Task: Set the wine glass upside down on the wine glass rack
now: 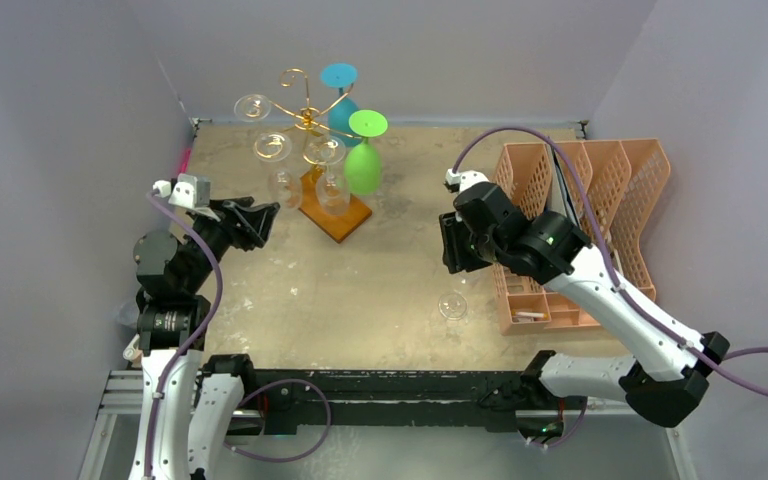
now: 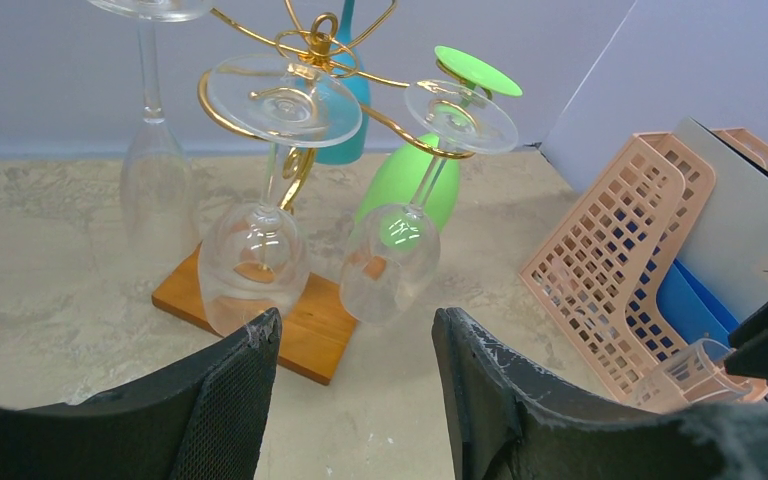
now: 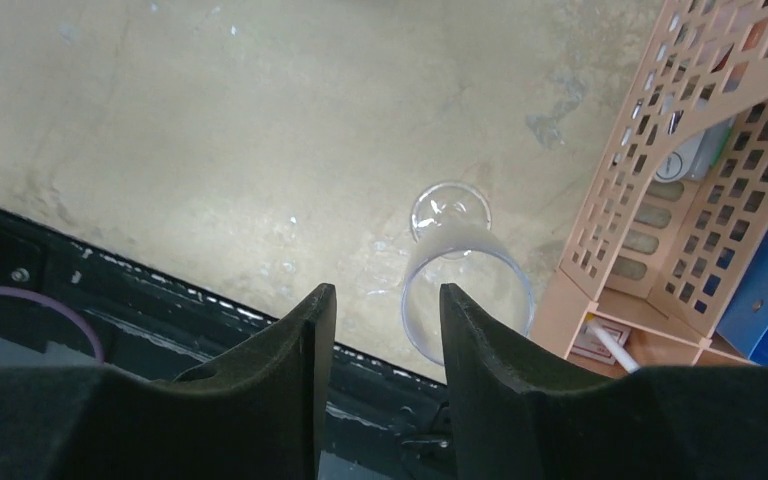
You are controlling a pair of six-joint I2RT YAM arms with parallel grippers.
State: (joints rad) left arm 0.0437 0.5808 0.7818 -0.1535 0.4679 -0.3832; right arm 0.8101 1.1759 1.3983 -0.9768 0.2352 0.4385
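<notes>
A clear wine glass stands upright on the table near the front edge, apart from both grippers. In the right wrist view the wine glass lies just beyond and to the right of my right gripper, whose jaws are open with nothing between them; its right finger hides part of the rim. From above, the right gripper hovers behind the glass. The wine glass rack, gold wire on a wooden base, stands at the back. My left gripper is open and empty, facing the rack; overhead, the left gripper is left of the base.
Upside down on the rack hang a green glass, a teal glass and several clear glasses. An orange mesh organizer fills the right side, close to the right arm. Grey walls enclose the table.
</notes>
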